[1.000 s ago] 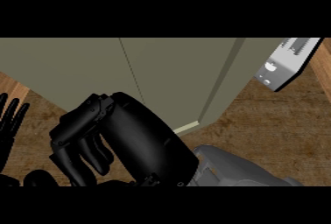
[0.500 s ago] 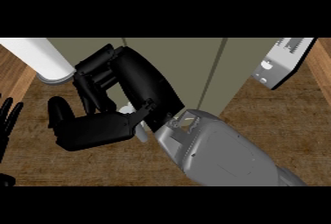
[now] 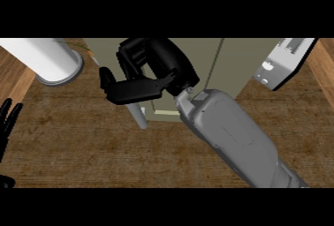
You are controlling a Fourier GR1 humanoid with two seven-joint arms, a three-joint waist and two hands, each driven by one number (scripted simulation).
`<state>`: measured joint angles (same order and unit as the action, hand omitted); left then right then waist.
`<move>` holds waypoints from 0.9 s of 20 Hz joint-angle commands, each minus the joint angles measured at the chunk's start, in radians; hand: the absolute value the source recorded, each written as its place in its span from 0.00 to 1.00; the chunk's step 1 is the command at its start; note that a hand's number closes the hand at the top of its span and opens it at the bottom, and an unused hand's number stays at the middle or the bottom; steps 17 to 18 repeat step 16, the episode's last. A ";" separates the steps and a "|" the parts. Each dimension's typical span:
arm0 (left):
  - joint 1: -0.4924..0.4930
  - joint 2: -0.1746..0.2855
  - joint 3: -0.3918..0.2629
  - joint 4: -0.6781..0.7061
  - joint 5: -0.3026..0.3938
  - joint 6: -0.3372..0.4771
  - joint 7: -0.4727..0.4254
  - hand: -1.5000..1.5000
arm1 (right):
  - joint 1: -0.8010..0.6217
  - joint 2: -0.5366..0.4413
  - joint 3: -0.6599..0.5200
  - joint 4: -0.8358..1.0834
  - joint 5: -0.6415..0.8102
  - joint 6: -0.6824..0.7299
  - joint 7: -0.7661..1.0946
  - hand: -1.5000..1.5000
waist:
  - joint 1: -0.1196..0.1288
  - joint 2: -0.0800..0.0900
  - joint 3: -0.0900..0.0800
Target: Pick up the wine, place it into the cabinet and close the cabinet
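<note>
My right hand (image 3: 146, 73) is half open, fingers loosely bent above a slim grey bar (image 3: 139, 118) that I take for the door handle of the cabinet (image 3: 228, 57), which fills the view just behind my knuckles. No bottle shows in this hand. Whether the wine is inside the cabinet I cannot tell, because my own hand and forearm (image 3: 228, 132) cover that part of the front. The tall white cylinder (image 3: 39, 55) standing on the counter (image 3: 85, 150) at the upper left, well apart from my hand, may be the wine, and if so the chief danger is shutting the door on nothing. The loose curl is only above the bar's upper end, so I judge it could slide off as I swing it. My forearm runs back from the cabinet front toward the lower right and could catch the door's edge. My left hand (image 3: 8, 121) rests open at the left edge, fingers up.
</note>
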<state>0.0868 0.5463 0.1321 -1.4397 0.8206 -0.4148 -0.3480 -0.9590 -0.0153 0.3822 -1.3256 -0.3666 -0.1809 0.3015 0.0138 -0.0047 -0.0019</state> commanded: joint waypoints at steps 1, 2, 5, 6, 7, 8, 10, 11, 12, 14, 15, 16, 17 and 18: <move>0.012 0.011 0.047 0.005 0.026 -0.032 0.019 0.00 | 0.023 -0.021 -0.051 0.104 0.038 0.073 -0.093 1.00 | -0.001 0.006 0.002; -0.018 0.020 0.036 0.022 0.030 -0.014 0.053 0.00 | 0.003 -0.025 -0.073 0.169 0.038 0.084 -0.132 1.00 | 0.001 0.009 0.002; -0.024 -0.045 -0.015 0.008 -0.054 0.010 -0.001 0.00 | -0.029 -0.016 -0.078 0.224 0.064 0.082 -0.142 1.00 | 0.005 0.010 0.001; -0.039 0.008 0.031 0.028 0.012 -0.030 0.041 0.00 | -0.015 -0.047 -0.096 0.212 0.049 0.120 -0.154 1.00 | 0.002 0.010 0.002; -0.011 -0.025 -0.004 -0.032 -0.015 0.010 0.043 0.00 | -0.013 -0.091 -0.124 0.199 0.028 0.143 -0.135 1.00 | 0.004 0.008 0.002; -0.009 -0.012 0.018 -0.023 -0.005 -0.007 0.037 0.00 | 0.028 -0.080 -0.089 0.175 0.053 0.142 -0.158 1.00 | -0.001 0.007 0.002; -0.019 0.013 0.028 -0.009 0.022 -0.046 0.050 0.00 | 0.000 -0.101 -0.137 0.242 0.032 0.165 -0.190 1.00 | 0.008 0.013 0.002; -0.032 -0.033 0.004 0.017 -0.021 -0.015 0.022 0.00 | 0.005 -0.090 -0.111 0.257 0.056 0.169 -0.212 1.00 | 0.002 0.015 0.001; -0.019 -0.026 -0.002 -0.030 -0.024 -0.014 0.030 0.00 | -0.042 -0.093 -0.149 0.263 0.036 0.155 -0.180 1.00 | 0.010 0.012 0.002; -0.015 -0.036 -0.004 -0.013 -0.019 -0.011 0.039 0.00 | -0.009 -0.068 -0.118 0.248 0.053 0.148 -0.196 1.00 | 0.002 0.009 0.002; -0.052 -0.004 0.023 0.004 0.016 -0.026 0.058 0.00 | -0.020 -0.095 -0.149 0.264 0.035 0.174 -0.205 1.00 | 0.000 0.013 0.002; -0.049 -0.014 0.011 -0.001 -0.002 -0.014 0.057 0.00 | -0.039 -0.080 -0.132 0.286 0.053 0.169 -0.200 1.00 | 0.004 0.013 0.001; -0.049 -0.014 0.011 -0.001 -0.002 -0.014 0.057 0.00 | -0.039 -0.080 -0.132 0.286 0.053 0.169 -0.200 1.00 | 0.004 0.013 0.001; -0.049 -0.014 0.011 -0.001 -0.002 -0.014 0.057 0.00 | -0.039 -0.080 -0.132 0.286 0.053 0.169 -0.200 1.00 | 0.004 0.013 0.001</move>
